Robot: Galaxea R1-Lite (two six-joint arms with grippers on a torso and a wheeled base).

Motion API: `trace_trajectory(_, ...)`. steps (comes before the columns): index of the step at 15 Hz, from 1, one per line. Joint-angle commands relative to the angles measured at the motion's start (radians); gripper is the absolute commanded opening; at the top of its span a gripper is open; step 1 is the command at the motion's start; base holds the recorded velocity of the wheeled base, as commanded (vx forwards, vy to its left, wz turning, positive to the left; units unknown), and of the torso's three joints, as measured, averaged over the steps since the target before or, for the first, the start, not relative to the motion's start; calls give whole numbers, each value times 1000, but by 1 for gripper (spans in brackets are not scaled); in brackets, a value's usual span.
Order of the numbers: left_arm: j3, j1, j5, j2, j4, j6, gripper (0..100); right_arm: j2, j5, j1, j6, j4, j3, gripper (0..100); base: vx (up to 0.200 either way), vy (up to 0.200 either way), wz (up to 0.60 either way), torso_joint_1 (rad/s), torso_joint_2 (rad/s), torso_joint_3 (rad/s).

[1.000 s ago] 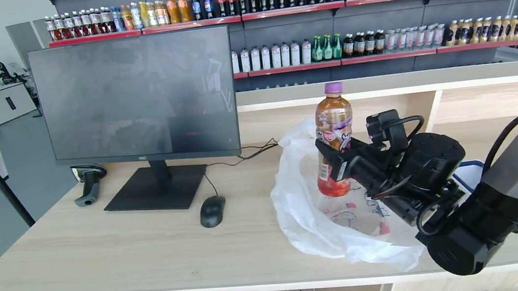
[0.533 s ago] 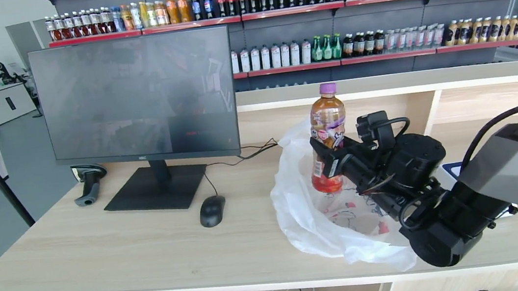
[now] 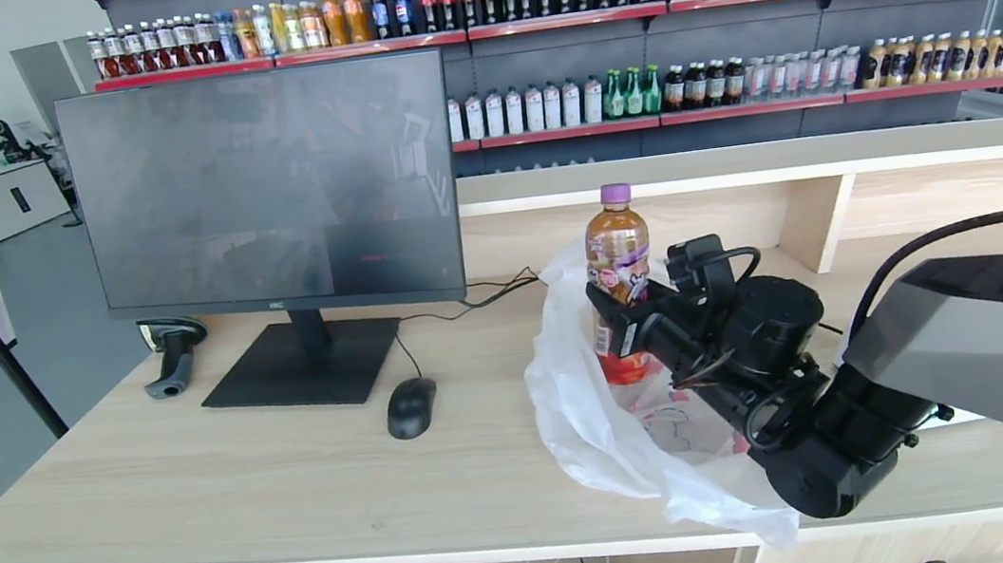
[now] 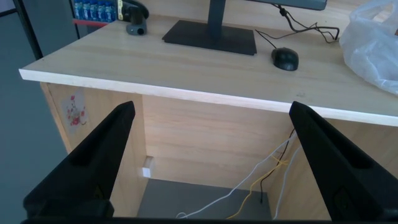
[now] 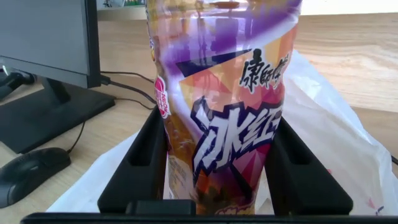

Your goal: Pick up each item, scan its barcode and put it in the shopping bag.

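- Down by the counter front edge, the left gripper has its jaws spread wide with nothing between them.
- Beyond those jaws on the counter are the scanner, the monitor and the mouse.
- The right gripper has its jaws clamped on the bottle, which is upright with its purple cap up.
- The shopping bag lies crumpled right under those jaws, with the bottle's base at its opening.
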Motion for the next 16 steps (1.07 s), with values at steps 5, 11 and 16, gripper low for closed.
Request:
trace_trajectory(5,0,0,0,0,0,2,100,14,0,1,2,-1,47,0,0,0,0,0,0,0)
trace_trajectory(11,0,0,0,0,0,0,100,-3,0,1,0,-1,106,0,0,0,0,0,0,0)
trace_trajectory(16,0,0,0,0,0,0,100,-10,0,3,8,-1,144,0,0,0,0,0,0,0)
